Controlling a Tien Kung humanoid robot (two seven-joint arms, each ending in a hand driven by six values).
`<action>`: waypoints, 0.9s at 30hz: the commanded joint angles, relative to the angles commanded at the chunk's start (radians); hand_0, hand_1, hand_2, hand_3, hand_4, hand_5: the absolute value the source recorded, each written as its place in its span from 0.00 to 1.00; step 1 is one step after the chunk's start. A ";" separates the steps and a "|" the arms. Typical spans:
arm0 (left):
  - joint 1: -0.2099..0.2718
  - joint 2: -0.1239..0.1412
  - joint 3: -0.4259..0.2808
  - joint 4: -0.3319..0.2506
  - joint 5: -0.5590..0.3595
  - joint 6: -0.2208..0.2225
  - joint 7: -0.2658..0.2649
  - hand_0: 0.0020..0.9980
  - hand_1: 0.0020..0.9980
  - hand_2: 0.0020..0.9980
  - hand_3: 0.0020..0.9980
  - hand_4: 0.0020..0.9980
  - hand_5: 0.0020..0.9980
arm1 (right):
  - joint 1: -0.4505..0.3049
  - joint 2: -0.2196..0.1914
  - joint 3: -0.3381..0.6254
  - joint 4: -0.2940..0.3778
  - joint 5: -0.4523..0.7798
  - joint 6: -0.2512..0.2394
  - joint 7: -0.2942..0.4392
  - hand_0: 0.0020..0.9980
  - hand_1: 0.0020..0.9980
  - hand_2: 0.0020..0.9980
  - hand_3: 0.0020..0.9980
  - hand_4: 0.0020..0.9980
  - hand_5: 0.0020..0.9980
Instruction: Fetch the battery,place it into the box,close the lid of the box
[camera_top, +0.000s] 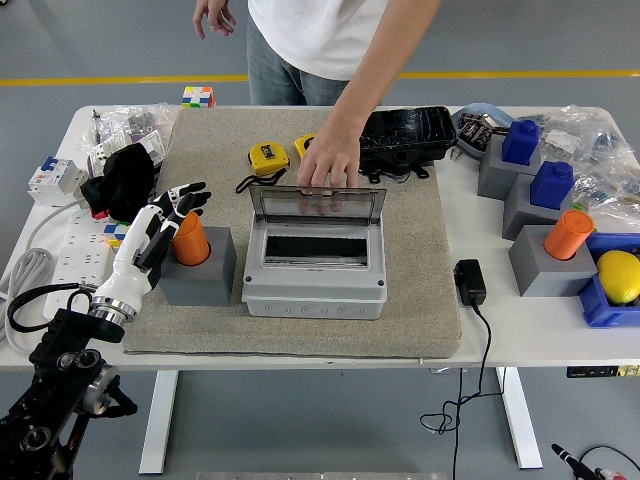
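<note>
We see a white worktop (520, 335) with a beige felt mat (420, 290) covering most of its middle; the mat's near edge lies close to the worktop's front edge, and bare white surface remains to the left of the mat and to its right, where a black power adapter (470, 281) lies with its cable hanging over the front. The grey plastic box (315, 275) sits near the mat's front, its clear hinged lid (317, 203) standing up at the back. A person's hand (328, 165) rests its fingertips on the lid's top edge, and we make out the fingers dimly through the clear plastic. Mat lies free in front of the box and to its right.

The orange cylindrical battery (188, 238) stands upright in a grey block holder (200, 268) just left of the box. The left robot hand (155, 232), white with black fingertips, has its fingers loosely curved beside the battery's left side; we cannot tell whether they touch it, since they overlap it from this view. The arm below is cut off at the lower left corner.
</note>
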 joint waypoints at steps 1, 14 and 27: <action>-0.001 0.000 0.000 -0.001 0.005 0.003 -0.001 0.68 0.72 0.65 0.71 1.00 0.62 | 0.000 0.000 0.002 0.000 -0.001 0.000 0.000 0.87 0.79 0.77 0.85 1.00 1.00; -0.002 -0.001 0.007 -0.010 0.062 0.029 0.002 0.54 0.63 0.56 0.64 1.00 0.36 | 0.001 -0.002 0.011 0.000 -0.001 -0.001 0.001 0.87 0.79 0.77 0.85 1.00 1.00; -0.003 -0.001 0.014 -0.005 0.107 0.048 0.009 0.66 0.68 0.59 0.65 1.00 0.33 | 0.002 -0.004 0.024 0.000 -0.005 -0.002 0.003 0.87 0.79 0.77 0.85 1.00 1.00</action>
